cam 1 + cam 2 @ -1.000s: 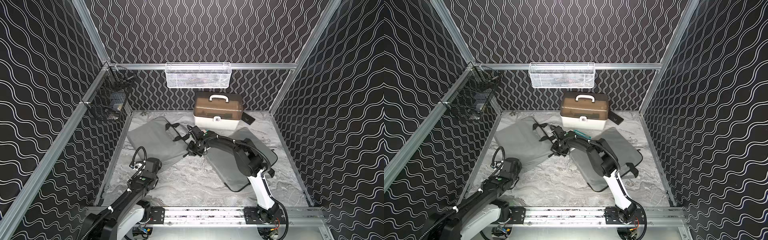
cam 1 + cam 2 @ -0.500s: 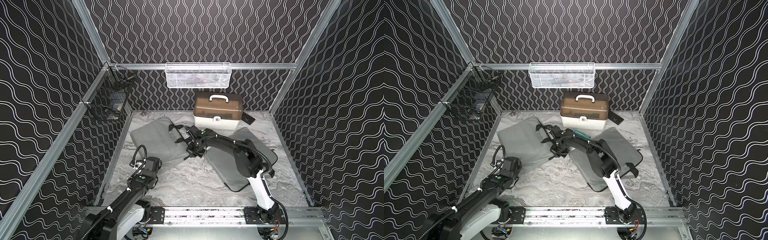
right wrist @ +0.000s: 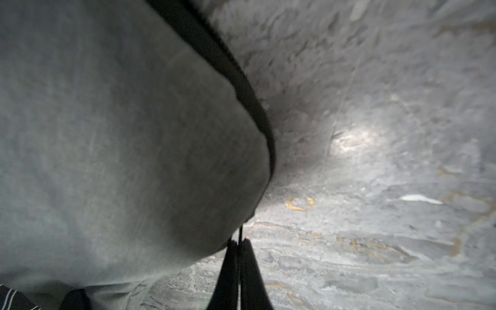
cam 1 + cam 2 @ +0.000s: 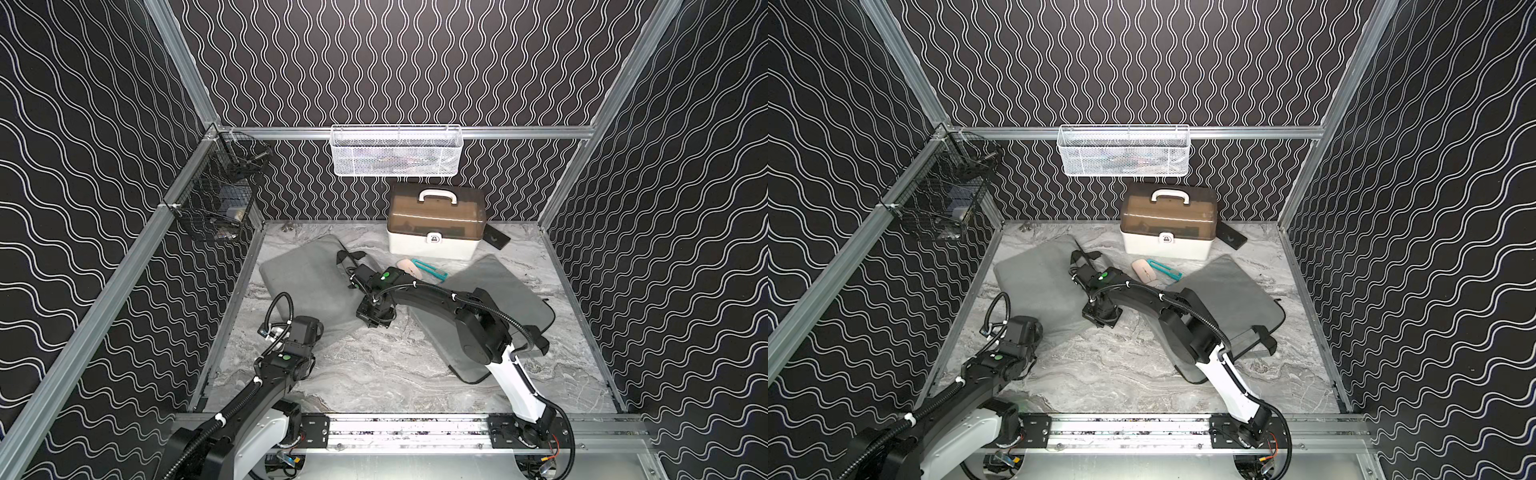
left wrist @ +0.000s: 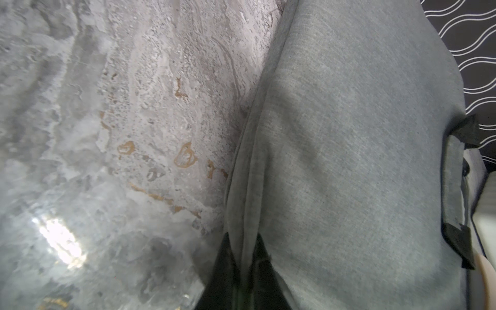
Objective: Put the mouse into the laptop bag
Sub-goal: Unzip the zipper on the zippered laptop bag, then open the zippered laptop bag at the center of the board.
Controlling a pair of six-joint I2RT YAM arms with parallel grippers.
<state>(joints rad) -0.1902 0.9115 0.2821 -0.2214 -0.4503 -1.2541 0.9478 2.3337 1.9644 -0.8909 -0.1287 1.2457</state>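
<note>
Right tool [image 3: 239, 243] slid frontward; only wrist views show it and left tool [image 5: 243, 239] pinching laptop bag [image 5: 349, 134].

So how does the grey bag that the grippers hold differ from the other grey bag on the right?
The left bag is pinched at its near edge by the left gripper and the right gripper; the right bag is held by neither. The left bag looks raised at that edge; the right bag lies flat. Both are grey fabric with black handles.
</note>
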